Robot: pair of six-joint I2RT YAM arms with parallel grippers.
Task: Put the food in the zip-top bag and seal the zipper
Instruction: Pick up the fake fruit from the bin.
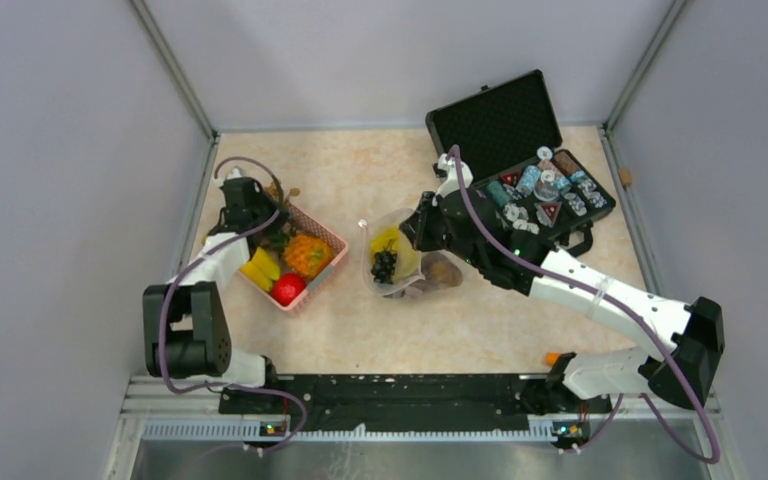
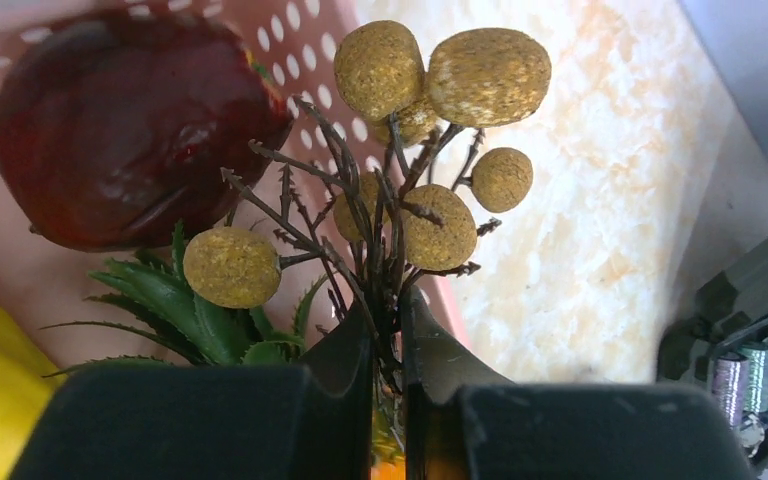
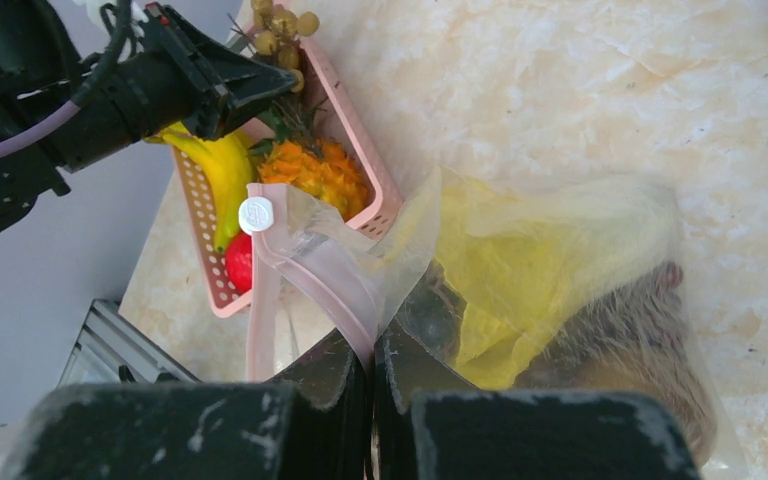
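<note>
The clear zip-top bag (image 1: pixel 400 262) lies mid-table and holds a yellow piece (image 3: pixel 530 270), a dark grape bunch (image 1: pixel 384 264) and a brown kiwi-like ball (image 3: pixel 640 345). My right gripper (image 3: pixel 372 340) is shut on the bag's pink zipper strip (image 3: pixel 305 270), away from its white slider (image 3: pixel 257 214), and holds the mouth raised. It is at the bag's far side in the top view (image 1: pixel 415 232). My left gripper (image 2: pixel 388 310) is shut on the dark stem of a twig bunch of yellow-brown balls (image 2: pixel 440 225), over the pink basket's far corner (image 1: pixel 268 215).
The pink lattice basket (image 1: pixel 332 240) holds a banana (image 1: pixel 260 268), an orange pineapple-like piece (image 1: pixel 308 255), a red piece (image 1: pixel 287 289) and a dark red fruit (image 2: pixel 130 120). An open black case (image 1: pixel 505 125) with small items stands at the back right. Grey walls enclose the table.
</note>
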